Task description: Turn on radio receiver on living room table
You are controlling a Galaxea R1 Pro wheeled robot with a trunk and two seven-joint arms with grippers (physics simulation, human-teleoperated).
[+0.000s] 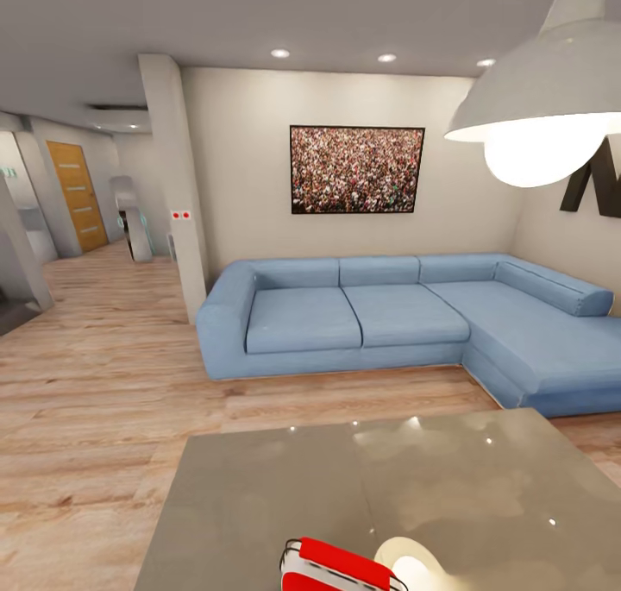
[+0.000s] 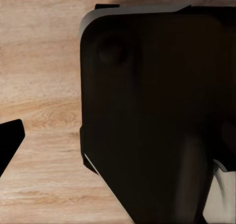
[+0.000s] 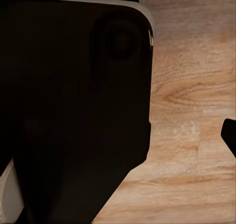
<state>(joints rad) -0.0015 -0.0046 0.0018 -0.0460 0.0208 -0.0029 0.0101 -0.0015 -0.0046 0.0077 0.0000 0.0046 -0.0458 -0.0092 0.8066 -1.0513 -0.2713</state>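
- We're looking out over the living room, and the small red radio receiver with its white edge band (image 1: 335, 567) sits at the bottom centre of the head view, cut off by the frame edge.
- It rests on the large low table with a glossy grey top (image 1: 259, 505), which fills the lower middle of the frame; just right of the radio a bright lamp reflection glows on the surface.
- Beyond the table, across the light wood floor (image 1: 95, 401), the blue L-shaped sofa (image 1: 362, 315) runs from centre to the right edge.
- Above it hangs the framed crowd photo (image 1: 357, 170); the white pendant lamp (image 1: 543, 116) looms in the upper right.
- An orange-brown wooden door (image 1: 78, 196) shows at the far left.
- In both wrist views we see a dark robot body part over wood floor, so we cannot tell how either gripper's jaws stand.
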